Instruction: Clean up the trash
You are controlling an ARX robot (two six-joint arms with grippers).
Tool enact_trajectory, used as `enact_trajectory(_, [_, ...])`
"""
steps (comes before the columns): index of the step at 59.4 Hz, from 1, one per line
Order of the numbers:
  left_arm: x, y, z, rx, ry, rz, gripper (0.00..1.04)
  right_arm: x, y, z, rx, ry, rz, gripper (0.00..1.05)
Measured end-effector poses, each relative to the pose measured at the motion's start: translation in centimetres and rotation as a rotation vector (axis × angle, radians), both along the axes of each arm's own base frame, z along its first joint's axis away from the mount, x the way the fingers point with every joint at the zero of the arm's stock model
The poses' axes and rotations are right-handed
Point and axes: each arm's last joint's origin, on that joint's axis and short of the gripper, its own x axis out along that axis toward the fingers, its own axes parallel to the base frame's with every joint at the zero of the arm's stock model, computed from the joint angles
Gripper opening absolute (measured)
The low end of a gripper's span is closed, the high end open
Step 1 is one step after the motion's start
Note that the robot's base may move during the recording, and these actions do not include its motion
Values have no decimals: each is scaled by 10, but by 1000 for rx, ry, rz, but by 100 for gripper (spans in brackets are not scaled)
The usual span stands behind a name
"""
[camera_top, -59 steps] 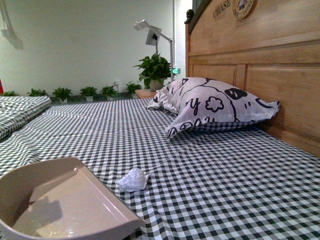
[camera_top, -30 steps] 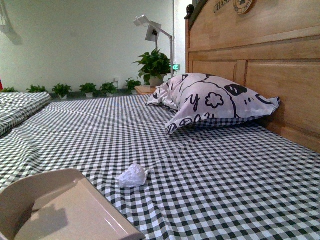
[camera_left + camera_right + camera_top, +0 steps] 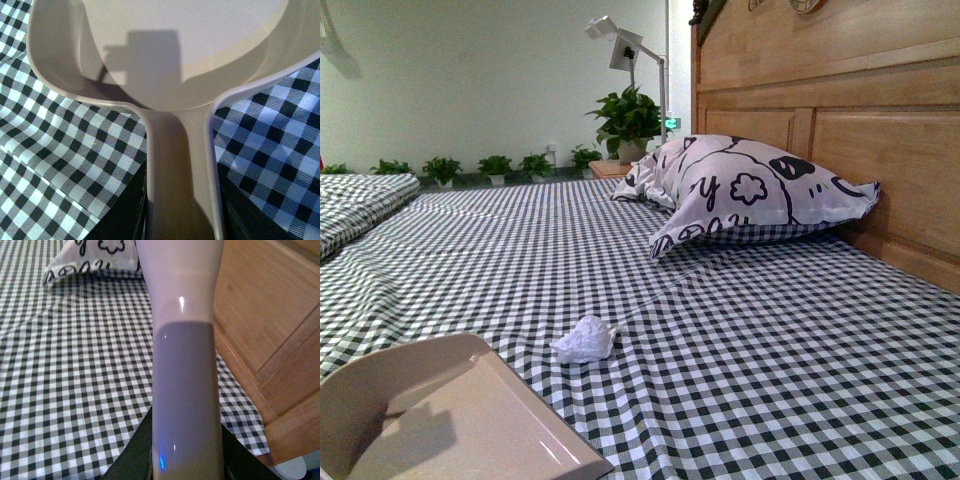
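Observation:
The trash, a small crumpled white paper wad (image 3: 585, 340), lies on the black-and-white checked bed sheet (image 3: 770, 350), just beyond and right of the beige dustpan (image 3: 440, 420) at the lower left of the front view. My left gripper (image 3: 181, 220) is shut on the dustpan's handle (image 3: 175, 165); the empty pan (image 3: 190, 40) lies over the sheet. My right gripper (image 3: 186, 465) is shut on the pale brush handle (image 3: 184, 365), which rises above the sheet near the headboard. The brush's bristles are out of view. Neither arm shows in the front view.
A black-and-white patterned pillow (image 3: 750, 195) leans against the wooden headboard (image 3: 880, 130) on the right. A folded checked blanket (image 3: 360, 205) lies at the far left. A lamp (image 3: 625, 50) and potted plants (image 3: 625, 120) stand beyond the bed.
The front view has tilted down a little. The dustpan sits lower in it, and the gap between its rim and the wad is wider.

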Motion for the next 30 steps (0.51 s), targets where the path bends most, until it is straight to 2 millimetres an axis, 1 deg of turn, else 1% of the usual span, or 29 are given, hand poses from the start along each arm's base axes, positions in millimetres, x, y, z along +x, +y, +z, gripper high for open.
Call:
enact_trajectory(3, [0, 0, 0, 0, 0, 0, 27, 13, 6, -5, -21, -1, 18, 18])
enact_trajectory(5, [0, 0, 0, 0, 0, -1, 27, 27, 12, -9, -43, -1, 42, 18])
enact_trajectory(7, [0, 0, 0, 1, 0, -1, 27, 46, 22, -21, -60, 30, 78, 18])
enact_trajectory(12, [0, 0, 0, 1, 0, -1, 27, 78, 40, -46, -145, 88, 121, 18])
enact_trajectory(18, [0, 0, 0, 1, 0, -2, 27, 104, 57, -62, -188, 132, 148, 18])
enact_trajectory(25, [0, 0, 0, 1, 0, -2, 27, 131, 74, -79, -225, 179, 172, 18])
enact_trajectory(30, [0, 0, 0, 2, -1, -2, 27, 144, 84, -90, -243, 201, 183, 18])
